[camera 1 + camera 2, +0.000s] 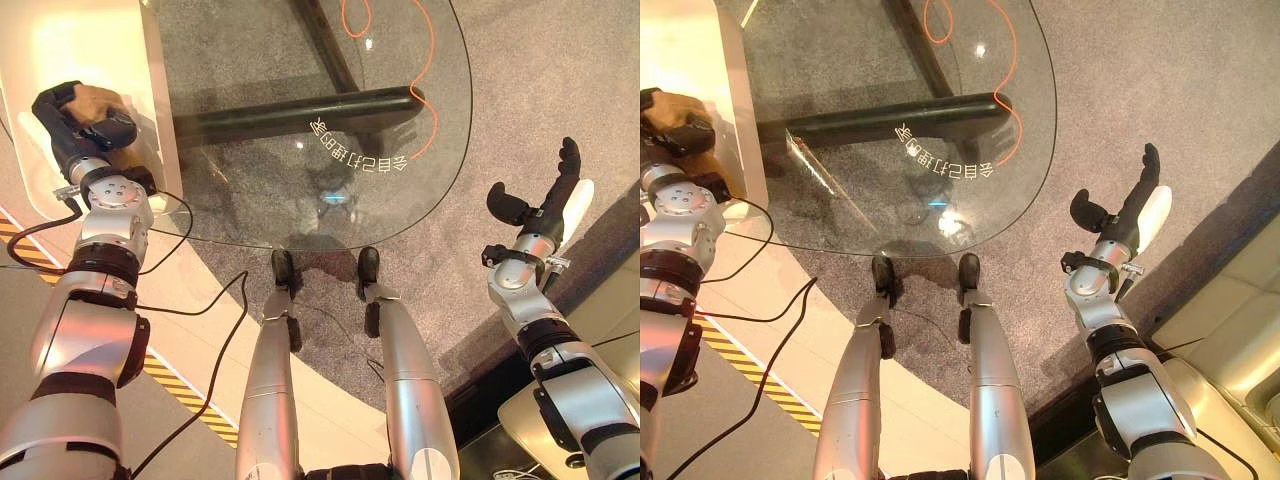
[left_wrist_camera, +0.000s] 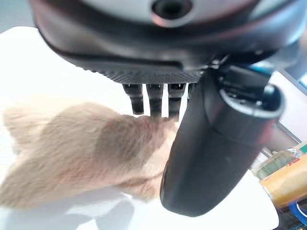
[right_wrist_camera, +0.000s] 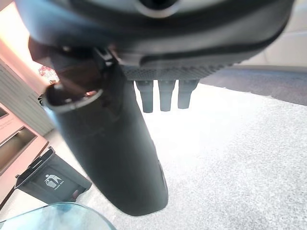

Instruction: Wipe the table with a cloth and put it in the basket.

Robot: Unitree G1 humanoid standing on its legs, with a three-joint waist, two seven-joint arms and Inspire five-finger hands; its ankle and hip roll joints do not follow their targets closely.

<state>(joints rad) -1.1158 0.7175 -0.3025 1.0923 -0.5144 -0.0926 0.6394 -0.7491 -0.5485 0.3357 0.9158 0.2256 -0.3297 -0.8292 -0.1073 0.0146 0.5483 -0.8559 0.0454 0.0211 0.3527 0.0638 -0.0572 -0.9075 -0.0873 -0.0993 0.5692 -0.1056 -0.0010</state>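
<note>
Two surfaces in the head views: a round glass desk across the upper middle of the frame, on a dark tubular base, with white lettering on the glass, and a white desk at upper left, butting against the glass edge. An orange cable loops beneath the glass near the top. Floor is grey carpet; a yellow-black striped tape runs along the lower left.

Left robot hand sits at upper left over the white desk, above the tan cloth. Left wrist view adds the detail: fingers pointing down with tips above the cloth, thumb alongside it, cloth lying spread on the white top. Can't tell whether they actually pinch it.

Right robot hand hangs at right of frame over the carpet, off both desks, fingers straight, thumb spread, nothing in it. Right wrist view adds a dark waste bin at lower left and a corner of the glass desk at the bottom edge.
</note>
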